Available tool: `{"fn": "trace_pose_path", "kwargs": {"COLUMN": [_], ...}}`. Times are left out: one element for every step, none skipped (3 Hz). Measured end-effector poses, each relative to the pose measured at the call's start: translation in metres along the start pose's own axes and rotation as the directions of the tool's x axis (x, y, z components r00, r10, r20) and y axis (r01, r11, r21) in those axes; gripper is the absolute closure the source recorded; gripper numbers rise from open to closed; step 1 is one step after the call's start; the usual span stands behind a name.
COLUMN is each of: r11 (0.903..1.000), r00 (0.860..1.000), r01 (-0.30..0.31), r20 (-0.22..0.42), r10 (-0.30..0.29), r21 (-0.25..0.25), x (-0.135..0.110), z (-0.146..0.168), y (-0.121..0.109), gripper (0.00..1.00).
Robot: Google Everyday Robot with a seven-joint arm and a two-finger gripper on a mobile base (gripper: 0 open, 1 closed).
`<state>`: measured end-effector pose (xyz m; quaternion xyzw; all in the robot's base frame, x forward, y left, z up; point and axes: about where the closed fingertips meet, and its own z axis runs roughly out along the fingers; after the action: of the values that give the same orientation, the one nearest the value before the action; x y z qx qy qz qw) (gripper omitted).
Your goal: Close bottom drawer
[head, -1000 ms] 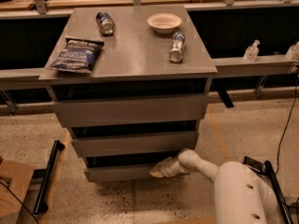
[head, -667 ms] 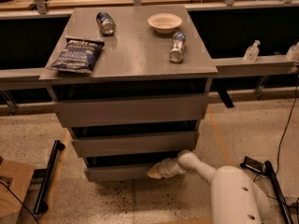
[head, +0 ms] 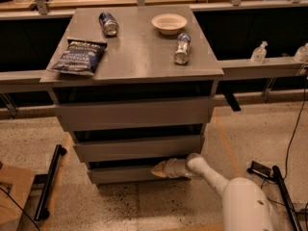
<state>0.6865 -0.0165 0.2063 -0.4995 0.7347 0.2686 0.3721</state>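
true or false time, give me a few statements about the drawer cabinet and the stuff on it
The pincer is at the bottom drawer's front panel. True.
The bowl sits on the floor. False: it sits on the cabinet top.
The chip bag lies near the top's front corner, picture left. True.
The bottle stands upright. False: it lies on its side.

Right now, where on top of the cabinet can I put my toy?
The middle of the top is bare, between the chip bag and the bottle, down to the front edge. The back is busier, with the can and bowl. Down low, the end effector is at the bottom drawer.
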Motion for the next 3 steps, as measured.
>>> {"fn": "trace_pose_path", "kwargs": {"r11": [0.9999,0.992,0.9557], "r00": [1.0,0.988,0.92], "r01": [0.003,-0.103,-0.251], "r20": [0.016,-0.125,-0.345], "r10": [-0.004,0.094,0.186], "r21": [0.012,-0.073,-0.154], "x": [-0.003,0.05,0.124], "z": [-0.001,0.011,0.008], "y": [-0.003,0.045,0.1], "gripper": [1.0,1.0,1.0]}}
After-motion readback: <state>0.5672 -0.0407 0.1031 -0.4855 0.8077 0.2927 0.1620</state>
